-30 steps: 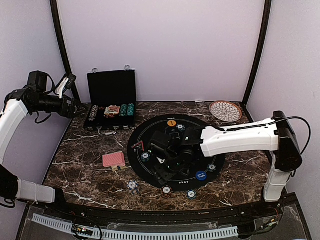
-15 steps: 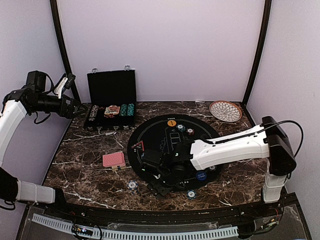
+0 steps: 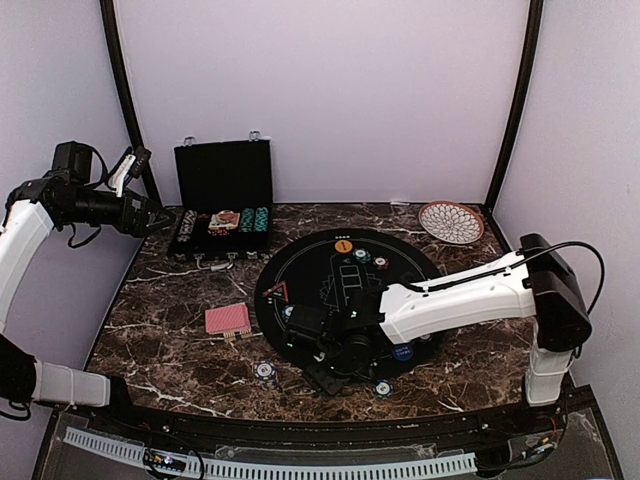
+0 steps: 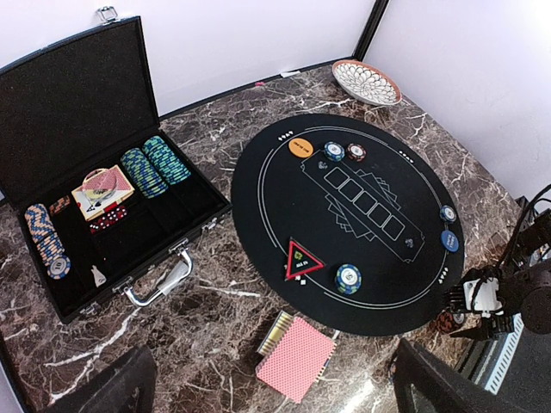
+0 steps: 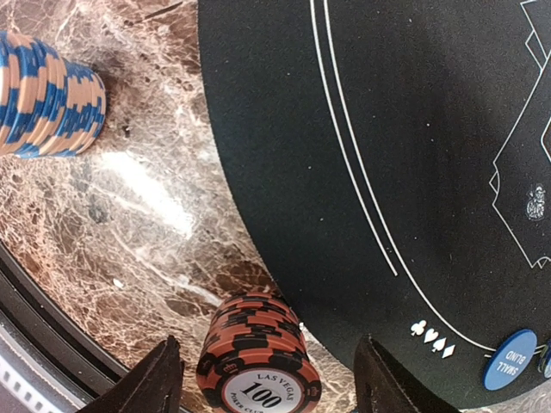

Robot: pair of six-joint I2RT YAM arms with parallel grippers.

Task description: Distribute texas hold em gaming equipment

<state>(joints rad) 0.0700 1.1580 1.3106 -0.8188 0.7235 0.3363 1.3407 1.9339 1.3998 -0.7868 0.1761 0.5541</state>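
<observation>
A red-and-black stack of poker chips (image 5: 258, 366) marked 100 stands on the marble just off the black mat (image 5: 405, 129). My right gripper (image 5: 269, 379) is open and straddles it, with a gap on each side. From above, the right gripper (image 3: 333, 372) hides that stack. My left gripper (image 4: 275, 353) hangs open high at the back left, beside the black chip case, holding nothing. On the mat lie a red triangle (image 4: 304, 260), an orange disc (image 4: 300, 146), a blue disc (image 4: 449, 241) and several chip stacks (image 4: 348, 278).
An open black case (image 3: 222, 215) with chips and cards sits at the back left. A patterned wicker plate (image 3: 451, 222) is at the back right. Two more chip stacks (image 3: 264, 370) (image 3: 382, 388) stand near the front edge, and a blue-and-cream stack (image 5: 43, 95) is close to the right gripper.
The right arm has swung from the mat's middle toward its near edge and come down around the red-and-black chip stack. Its jaws stand a little narrower. The left arm has not moved.
</observation>
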